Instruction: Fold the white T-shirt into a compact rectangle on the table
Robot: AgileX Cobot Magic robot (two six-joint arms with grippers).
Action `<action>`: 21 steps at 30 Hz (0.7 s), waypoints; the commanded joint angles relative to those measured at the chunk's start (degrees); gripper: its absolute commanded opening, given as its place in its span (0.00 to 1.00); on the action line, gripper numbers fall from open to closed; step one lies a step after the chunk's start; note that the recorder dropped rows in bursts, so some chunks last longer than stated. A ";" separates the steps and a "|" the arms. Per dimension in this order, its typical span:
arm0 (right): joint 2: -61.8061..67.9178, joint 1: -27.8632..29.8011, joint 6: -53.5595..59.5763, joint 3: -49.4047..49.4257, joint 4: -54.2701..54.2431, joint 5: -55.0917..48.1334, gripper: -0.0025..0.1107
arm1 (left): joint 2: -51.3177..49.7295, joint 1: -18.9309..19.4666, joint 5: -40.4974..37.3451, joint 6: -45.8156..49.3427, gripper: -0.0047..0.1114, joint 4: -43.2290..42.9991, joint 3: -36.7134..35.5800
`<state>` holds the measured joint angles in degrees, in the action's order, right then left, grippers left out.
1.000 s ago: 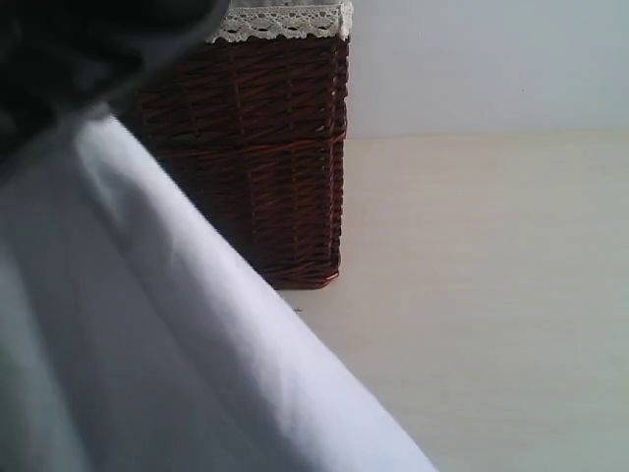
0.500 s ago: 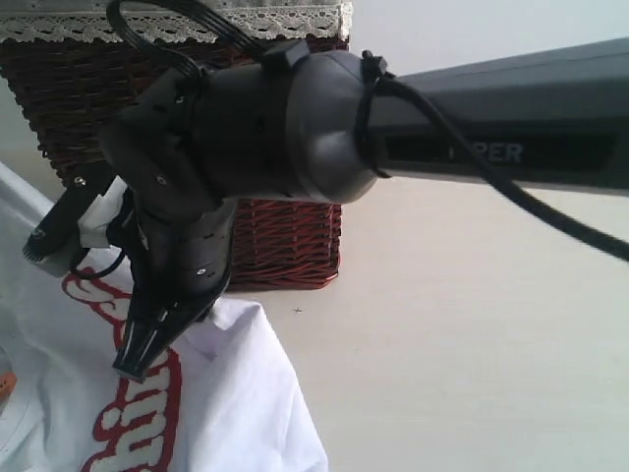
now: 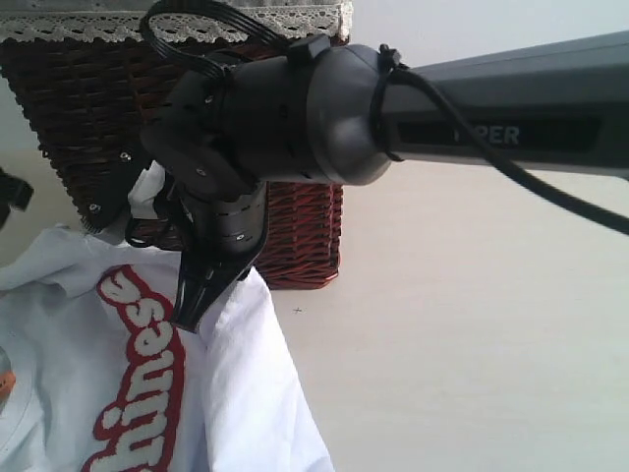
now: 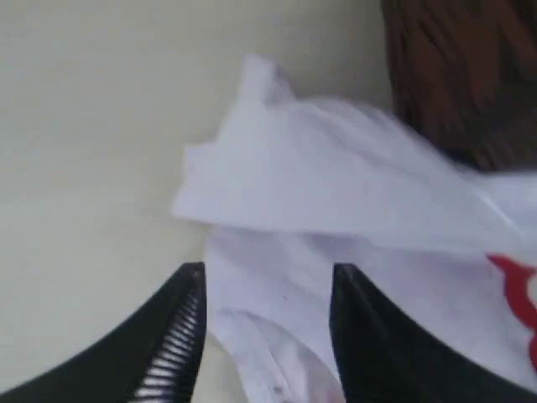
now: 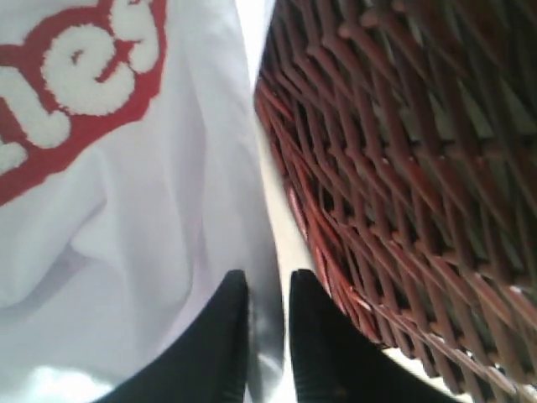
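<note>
Grasping looks the step in hand: my left gripper (image 4: 267,273) stands wide over the one soft white red-lettered T-shirt (image 3: 236,393), right gripper (image 5: 268,290) narrow, grip unclear. It lies rumpled on the pale cream table (image 3: 472,344) beside one dark wicker basket (image 3: 295,236); next I need a fresh edge hold.

The T-shirt (image 3: 246,393) is lying on the desk (image 3: 472,354), left of centre, just before the basket (image 3: 300,231). The right pincer (image 5: 267,279) is hanging over its edge beside the basket; the left pincer (image 4: 264,273) is hovering above another edge.
</note>
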<state>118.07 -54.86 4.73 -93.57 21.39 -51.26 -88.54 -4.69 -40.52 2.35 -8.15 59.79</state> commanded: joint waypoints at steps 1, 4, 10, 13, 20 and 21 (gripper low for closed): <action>1.08 1.73 -2.44 0.10 0.16 -2.57 0.21 | 0.27 -0.08 -0.44 7.12 0.43 5.71 -6.05; 1.67 3.05 0.46 0.20 -3.85 -2.57 0.37 | 0.62 -1.21 -0.46 10.27 0.46 9.05 -8.43; -1.26 3.51 -1.52 0.09 2.07 -4.13 0.52 | 4.13 -6.21 5.51 12.07 0.47 8.15 -8.45; -4.73 3.51 2.33 0.09 -2.28 -6.30 0.50 | 6.36 -5.93 14.32 5.78 0.46 8.15 -8.45; -13.34 3.51 11.50 0.20 -10.79 -8.17 0.50 | 8.88 -7.14 26.30 3.25 0.29 10.08 -8.45; -14.12 3.51 12.38 0.20 -11.50 -8.95 0.52 | 8.75 -7.87 27.51 3.25 0.25 10.08 -8.45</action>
<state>106.82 -51.59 13.65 -93.57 12.21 -58.45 -80.06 -11.00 -17.67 6.43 0.73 51.51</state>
